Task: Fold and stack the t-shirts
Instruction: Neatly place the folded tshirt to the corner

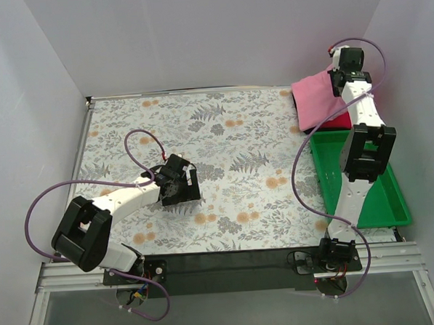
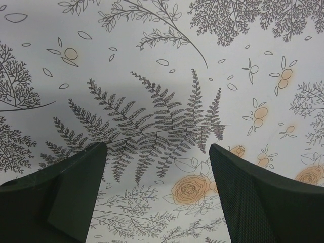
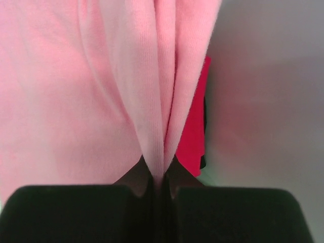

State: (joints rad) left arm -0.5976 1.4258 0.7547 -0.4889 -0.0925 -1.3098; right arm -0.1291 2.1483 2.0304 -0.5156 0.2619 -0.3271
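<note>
Right pincer [image 1: 339,78] sits out at the far right corner of the floral-clothed surface [image 1: 237,132], a flat top under white cloth printed with grey ferns and orange flowers. It is clamped tight on a bunched fold of the light pink cotton t-shirt [image 1: 317,100]. In the right wrist view its two dark fingers [image 3: 76,212] are squeezed nearly together with a thin ridge of pink cloth pinched between them. The cloth fans out from the tips in soft pleats and fills most of that view.

The pink shirt spreads to the left of this pincer as a rough folded rectangle. Part of it hangs from the grip and the rest lies down. The crimson red t-shirt [image 1: 338,120] lies under the pink one, with only a strip showing at the pink shirt's near edge, just base-ward of the pincer's tips. In the wrist view it is a narrow red band just right of the pinched fold.

The green plastic bin [image 1: 393,197] is behind this pincer, toward the right arm's base. Its far end is touching or just beside the red shirt, cannot tell which.

Left pincer [image 1: 180,188] is well apart from both shirts, over the near-left middle of the surface. Its jaws are spread wide with nothing between them. The left wrist view shows only fern and orange rose print under the gap. The tips point down at the cloth, but contact or hover cannot be told.
</note>
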